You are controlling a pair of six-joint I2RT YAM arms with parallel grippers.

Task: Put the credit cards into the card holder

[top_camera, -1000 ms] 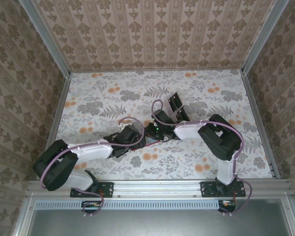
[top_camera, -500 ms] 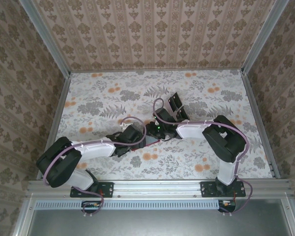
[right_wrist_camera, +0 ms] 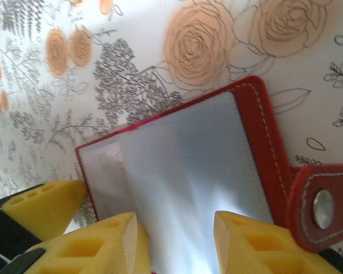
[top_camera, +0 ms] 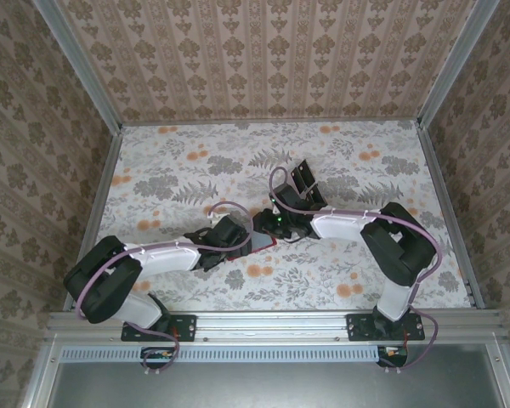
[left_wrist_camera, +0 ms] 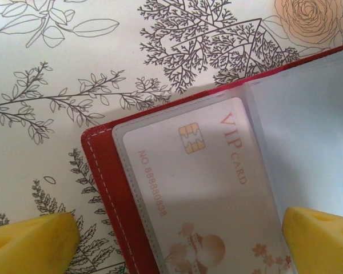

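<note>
The red card holder [left_wrist_camera: 111, 188] lies open on the flowered table. A pale pink credit card [left_wrist_camera: 200, 182] marked VIP sits inside its clear left pocket. My left gripper [left_wrist_camera: 177, 251] is open wide, its yellow fingertips [left_wrist_camera: 31, 245] standing either side of that pocket. In the right wrist view the card holder [right_wrist_camera: 266, 131] shows a clear inner sleeve [right_wrist_camera: 188, 171] and a snap tab [right_wrist_camera: 320, 208]. My right gripper [right_wrist_camera: 177, 245] is open over the sleeve, holding nothing. From above, both grippers [top_camera: 242, 240] [top_camera: 268, 225] meet over the card holder [top_camera: 262, 240].
A black upright object stands just behind the right gripper. Patterned walls enclose the table on three sides. Bare tablecloth [top_camera: 170, 170] stretches to the left and far side.
My right gripper's jaws have spread apart, and its arm has shifted slightly to the right. The left arm has barely moved.
</note>
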